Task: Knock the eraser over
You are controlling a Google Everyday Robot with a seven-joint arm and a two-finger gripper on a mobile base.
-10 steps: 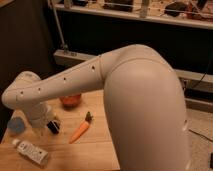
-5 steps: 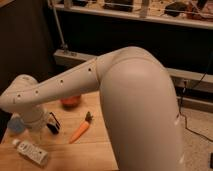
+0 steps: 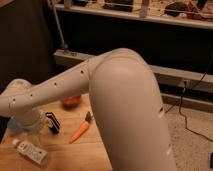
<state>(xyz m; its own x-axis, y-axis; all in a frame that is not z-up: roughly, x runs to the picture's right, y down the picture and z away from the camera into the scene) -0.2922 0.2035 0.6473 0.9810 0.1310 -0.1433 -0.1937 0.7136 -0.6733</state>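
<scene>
The eraser (image 3: 52, 122), a small black block with white-striped edges, is standing on end at the lower left of the frame, its long axis running nearly upright with a slight lean. The claw (image 3: 33, 121) is sitting just to its left, close beside it. Whether the two are touching, or whether the claw is apart or together, cannot be told. A push toward the right of the frame is looking likely to topple the block toward the carrot (image 3: 79, 131) lying on the tabletop (image 3: 65, 156).
</scene>
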